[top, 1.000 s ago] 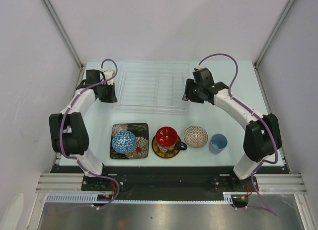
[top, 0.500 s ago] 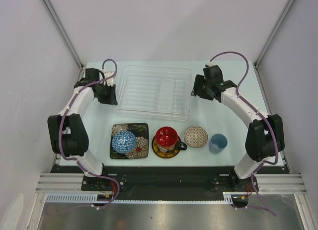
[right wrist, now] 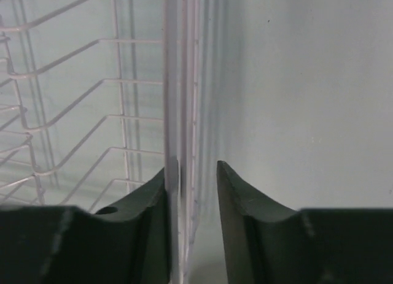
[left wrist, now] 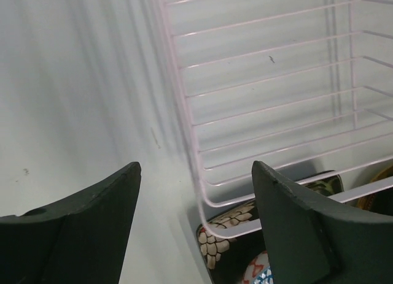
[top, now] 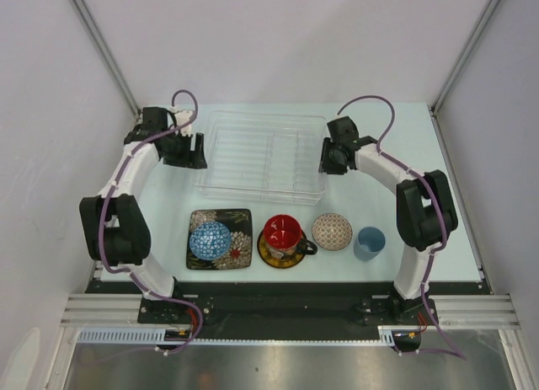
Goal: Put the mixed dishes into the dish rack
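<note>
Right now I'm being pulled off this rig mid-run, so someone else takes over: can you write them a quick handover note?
Left gripper: open, holding nothing, beside the dish rack's left wall.
Right gripper: jaws narrow, astride the rack's right wall; whether it clamps is unclear.
Rack is empty. In a row in front of it, left to right: blue bowl on black plate, red-inside cup on saucer, beige bowl, light blue cup.
Done: no dish loaded.
Left: all six.
</note>
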`<state>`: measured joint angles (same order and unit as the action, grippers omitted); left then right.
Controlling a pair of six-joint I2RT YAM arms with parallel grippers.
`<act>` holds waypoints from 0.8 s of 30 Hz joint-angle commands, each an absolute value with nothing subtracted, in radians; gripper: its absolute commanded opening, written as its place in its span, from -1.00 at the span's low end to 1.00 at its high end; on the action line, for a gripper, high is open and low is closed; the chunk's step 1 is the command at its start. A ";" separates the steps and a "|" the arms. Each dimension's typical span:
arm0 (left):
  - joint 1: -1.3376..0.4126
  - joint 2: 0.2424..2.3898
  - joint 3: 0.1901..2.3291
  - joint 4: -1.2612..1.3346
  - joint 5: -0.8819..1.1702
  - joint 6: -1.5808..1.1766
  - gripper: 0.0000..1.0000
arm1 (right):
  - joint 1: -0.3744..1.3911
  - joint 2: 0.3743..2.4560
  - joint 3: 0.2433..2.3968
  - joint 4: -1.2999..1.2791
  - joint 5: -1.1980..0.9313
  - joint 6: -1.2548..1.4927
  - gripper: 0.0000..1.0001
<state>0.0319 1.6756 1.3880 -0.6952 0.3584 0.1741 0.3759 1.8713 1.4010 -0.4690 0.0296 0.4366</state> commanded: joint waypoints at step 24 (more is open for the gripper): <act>0.026 1.747 1.469 -0.575 0.278 0.156 0.40 | 0.330 1.795 1.493 -0.526 0.124 0.393 0.46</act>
<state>-0.0139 1.8034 1.3861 -0.5686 0.2810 0.1654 0.3134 1.8725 1.4483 -0.5194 0.0830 0.4103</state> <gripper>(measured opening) 0.699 0.634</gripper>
